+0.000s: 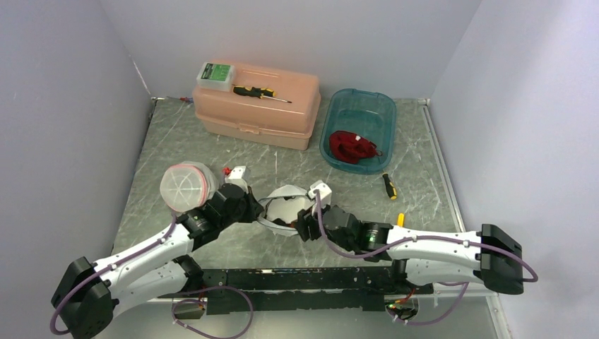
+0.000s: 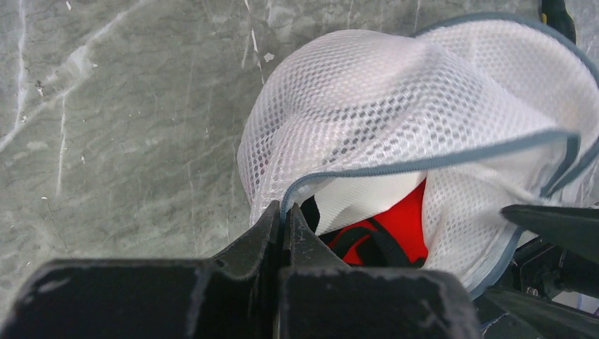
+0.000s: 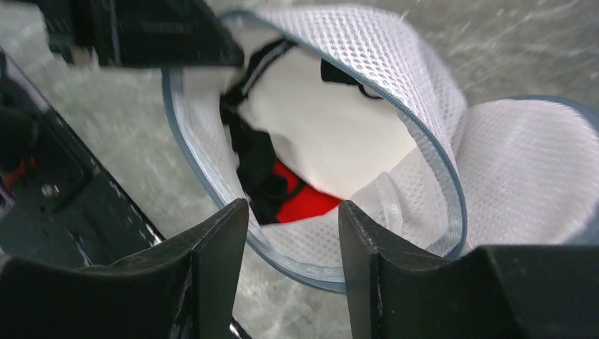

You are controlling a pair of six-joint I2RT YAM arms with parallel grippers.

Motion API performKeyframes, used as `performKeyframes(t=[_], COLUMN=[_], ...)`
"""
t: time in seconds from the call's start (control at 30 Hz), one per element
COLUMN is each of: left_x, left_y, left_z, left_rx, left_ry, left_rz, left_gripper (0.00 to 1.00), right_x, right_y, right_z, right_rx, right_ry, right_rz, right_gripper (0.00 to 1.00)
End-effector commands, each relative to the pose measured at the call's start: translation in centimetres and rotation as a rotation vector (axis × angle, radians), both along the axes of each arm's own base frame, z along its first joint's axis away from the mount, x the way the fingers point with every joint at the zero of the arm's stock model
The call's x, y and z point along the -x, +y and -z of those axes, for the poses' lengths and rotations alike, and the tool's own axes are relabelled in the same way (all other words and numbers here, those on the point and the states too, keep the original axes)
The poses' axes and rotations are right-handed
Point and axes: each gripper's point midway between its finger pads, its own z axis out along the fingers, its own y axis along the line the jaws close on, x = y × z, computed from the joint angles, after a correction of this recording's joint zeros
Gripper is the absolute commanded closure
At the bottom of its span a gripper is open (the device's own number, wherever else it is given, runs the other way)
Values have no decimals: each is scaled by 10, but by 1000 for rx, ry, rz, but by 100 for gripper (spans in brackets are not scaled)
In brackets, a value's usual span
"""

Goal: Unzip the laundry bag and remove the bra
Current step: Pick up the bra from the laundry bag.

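The white mesh laundry bag (image 1: 286, 205) lies mid-table between both arms, its grey zipper edge gaping wide. Inside it shows the bra (image 2: 402, 219), red with black straps, also visible through the bag's mouth in the right wrist view (image 3: 300, 201). My left gripper (image 2: 285, 212) is shut on the bag's zipper rim at the left side of the mouth (image 1: 258, 208). My right gripper (image 3: 292, 207) is open at the mouth, both fingers reaching over the lower rim, with nothing held (image 1: 302, 224). The bag's mesh (image 3: 523, 169) bulges behind the opening.
A peach toolbox (image 1: 258, 106) at the back carries a screwdriver (image 1: 260, 92) and a small green box (image 1: 215, 74). A teal tub (image 1: 381, 106) holds a red garment (image 1: 352, 147). A round clear container (image 1: 187, 187) stands left of the bag. A small screwdriver (image 1: 389, 186) lies to the right.
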Motion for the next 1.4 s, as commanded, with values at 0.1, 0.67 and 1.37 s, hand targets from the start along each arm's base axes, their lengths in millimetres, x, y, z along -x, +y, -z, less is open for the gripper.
performKeyframes(t=[0.1,0.67,1.37], left_x=[-9,-20,-13], left_y=[-19,-37,-44], left_z=[-34,-47,-57], left_rx=[94,179,210], left_ry=[-53,-43,-61], left_rz=[27,-16,-31], left_gripper=[97,97,97], right_x=[-40,-84,-122], right_y=[19,42,32], right_z=[-82,-58,-19], right_rx=[-157,-279,-397], right_ry=[-122,180,371], right_rz=[158,235,529], right_gripper=[45,45,53])
